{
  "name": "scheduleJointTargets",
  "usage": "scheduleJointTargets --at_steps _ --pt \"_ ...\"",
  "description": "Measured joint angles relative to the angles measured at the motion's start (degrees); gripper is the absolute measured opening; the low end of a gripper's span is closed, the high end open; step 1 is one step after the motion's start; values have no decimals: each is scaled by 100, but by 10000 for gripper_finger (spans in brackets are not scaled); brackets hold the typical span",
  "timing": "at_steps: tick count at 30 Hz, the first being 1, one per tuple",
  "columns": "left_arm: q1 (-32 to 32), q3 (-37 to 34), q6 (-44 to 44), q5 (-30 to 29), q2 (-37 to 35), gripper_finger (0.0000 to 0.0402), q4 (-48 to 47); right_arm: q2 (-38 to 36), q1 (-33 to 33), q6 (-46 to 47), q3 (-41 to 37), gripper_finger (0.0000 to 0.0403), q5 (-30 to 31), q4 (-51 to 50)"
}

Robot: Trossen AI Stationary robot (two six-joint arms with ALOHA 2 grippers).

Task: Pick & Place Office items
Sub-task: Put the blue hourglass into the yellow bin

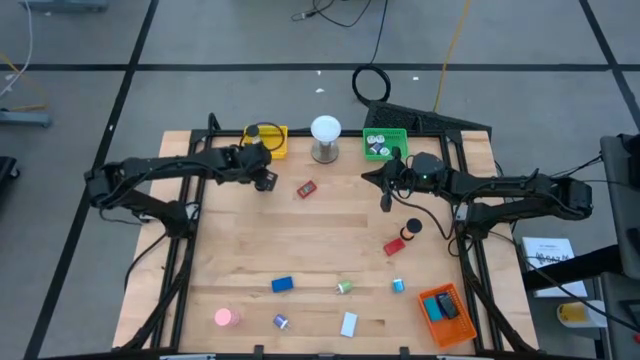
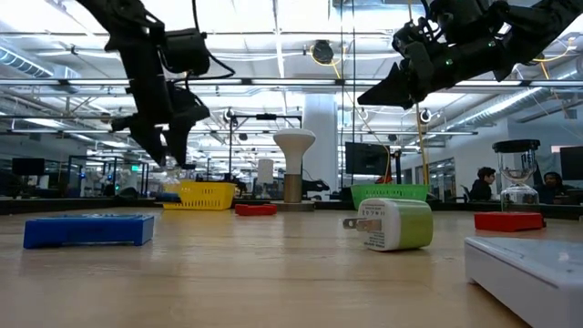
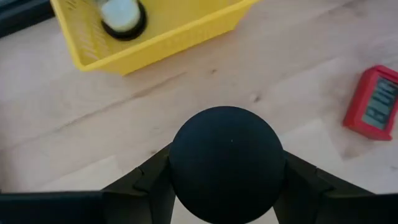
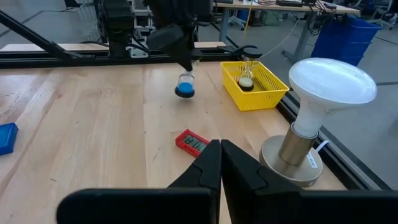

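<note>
High view: left tool (image 1: 266,178) hangs above the worktop (image 1: 320,250) near the far edge, just beside the yellow tray (image 1: 268,140). It is clamped on a small round blue-based item (image 4: 185,86), lifted clear of the surface. Right tool (image 1: 386,196) hovers near the green tray (image 1: 384,145), fingers fully closed and empty. A red block (image 1: 306,188) lies between both tools; other items sit along the near edge.
</note>
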Motion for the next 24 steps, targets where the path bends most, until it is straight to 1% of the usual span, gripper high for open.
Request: scheduleJointTargets --at_steps 5,17,19,24 --pt "246 -19 -7 7 1 203 185 0 0 -3 0 2 0 12" --pt "134 -21 -148 102 268 203 408 0 2 82 0 2 -17 -116" --pt "136 -21 -230 98 264 215 421 0 2 82 0 2 -17 -170" --pt "125 -21 -176 117 264 262 436 0 4 197 0 2 -17 -268"
